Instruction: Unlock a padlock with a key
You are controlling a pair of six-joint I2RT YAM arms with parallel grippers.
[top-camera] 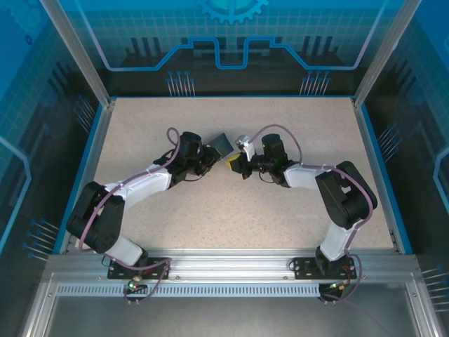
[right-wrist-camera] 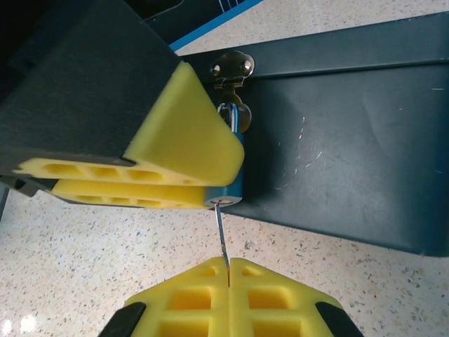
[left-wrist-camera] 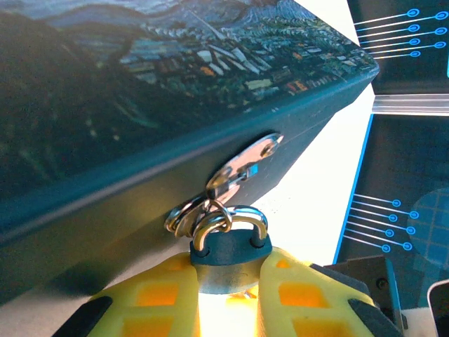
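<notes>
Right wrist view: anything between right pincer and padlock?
Just the key, held by the right pincer, tip at the padlock keyhole, in that view.

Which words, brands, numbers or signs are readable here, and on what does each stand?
No text is readable.
tin box: a painting only, no words.
padlock, key: no legible brand or number.
back wall: a gear sign, no letters.

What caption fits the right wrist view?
Right gripper holds the key up to the base of the padlock, clamped in the left gripper.
</notes>
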